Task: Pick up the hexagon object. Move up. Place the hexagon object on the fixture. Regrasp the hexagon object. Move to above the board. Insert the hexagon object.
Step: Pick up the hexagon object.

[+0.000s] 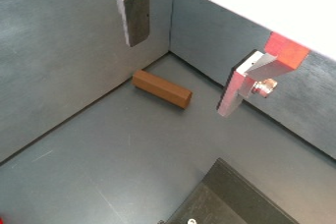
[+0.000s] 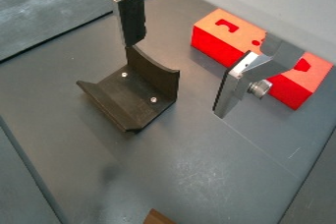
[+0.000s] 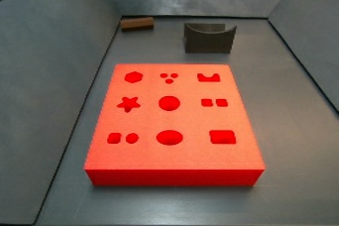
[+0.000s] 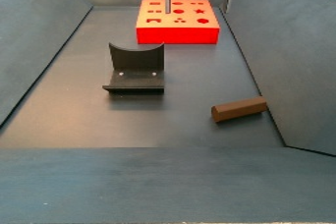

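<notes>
Tool (image 1: 184, 56) hovers high with fingers apart, empty. Peg (image 1: 161, 87) lies flat on surface (image 1: 92, 159): looks light, rigid; grip mid-length across flats.

This is a robot test cell in a lab. A bare grey bench (image 4: 157, 135) lies enclosed by sloping grey walls (image 3: 66, 32), and it holds only rig items: the red board (image 3: 172, 111) of shaped holes, the dark fixture (image 4: 136, 68) and a brown hexagon object (image 4: 241, 110). The end effector (image 2: 184, 56) hangs open above the floor.
</notes>
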You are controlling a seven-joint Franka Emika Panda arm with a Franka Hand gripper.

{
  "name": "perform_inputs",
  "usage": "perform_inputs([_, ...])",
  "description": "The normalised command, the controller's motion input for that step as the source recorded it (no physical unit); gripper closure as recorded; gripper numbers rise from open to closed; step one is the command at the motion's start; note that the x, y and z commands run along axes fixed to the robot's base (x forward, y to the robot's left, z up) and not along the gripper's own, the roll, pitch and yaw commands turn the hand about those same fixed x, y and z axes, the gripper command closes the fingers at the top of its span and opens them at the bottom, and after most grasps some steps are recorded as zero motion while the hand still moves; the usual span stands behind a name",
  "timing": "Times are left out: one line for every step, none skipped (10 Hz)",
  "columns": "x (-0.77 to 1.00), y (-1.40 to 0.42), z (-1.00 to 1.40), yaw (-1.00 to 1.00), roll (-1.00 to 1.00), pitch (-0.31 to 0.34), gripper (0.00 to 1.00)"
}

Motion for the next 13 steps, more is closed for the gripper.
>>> perform_inputs([0.00,0.00,-0.02,0.00,-0.01,-0.031,0.00])
perform_inputs([0.00,0.00,-0.02,0.05,0.00,-0.026,0.00])
perform_inputs([-0.18,0.00,-0.12,0.27,0.00,-0.019,0.00])
perform_inputs([-0.27,0.14,-0.26,0.55,0.00,-0.059,0.00])
perform_inputs([-0.27,0.21,-0.31,0.80,-0.02,-0.046,0.00])
perform_inputs([-0.15,0.20,-0.34,0.93,0.00,-0.027,0.00])
perform_inputs([-0.08,0.16,-0.36,1.00,0.00,-0.020,0.00])
perform_inputs([-0.06,0.16,-0.37,1.00,0.00,-0.026,0.00])
perform_inputs([-0.07,0.16,-0.36,1.00,0.00,-0.020,0.00])
perform_inputs([-0.08,0.17,-0.36,1.00,0.00,-0.020,0.00])
perform_inputs([-0.07,0.16,-0.37,1.00,0.00,-0.023,0.00])
perform_inputs([-0.08,0.17,-0.37,1.00,0.00,-0.021,0.00])
perform_inputs([-0.25,0.38,-0.30,0.80,-0.02,-0.027,0.00])
